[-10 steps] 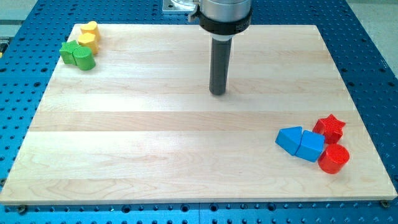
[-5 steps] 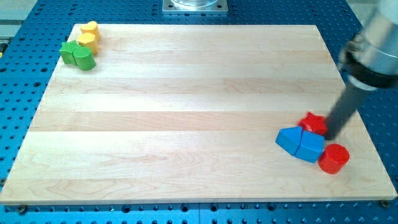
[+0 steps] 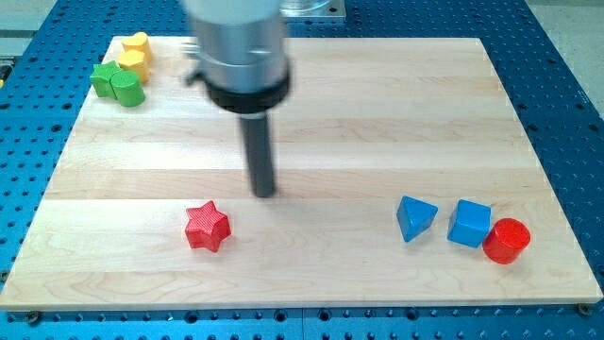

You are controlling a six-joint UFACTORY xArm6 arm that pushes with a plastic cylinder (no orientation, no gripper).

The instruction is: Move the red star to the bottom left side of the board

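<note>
The red star (image 3: pixel 207 227) lies on the wooden board (image 3: pixel 311 274), left of centre and toward the view's bottom. My tip (image 3: pixel 265 194) stands above and to the right of the star, a short gap apart, not touching it. The rod rises from the tip toward the view's top, with the arm's grey body blurred.
A blue triangular block (image 3: pixel 415 218), a blue cube (image 3: pixel 470 224) and a red cylinder (image 3: pixel 507 240) lie at the bottom right. Two yellow blocks (image 3: pixel 134 56) and two green blocks (image 3: pixel 117 83) sit at the top left corner.
The red star has slid from the bottom right cluster across to the left of centre. My tip moved left with it. The two blue blocks have been pushed apart.
</note>
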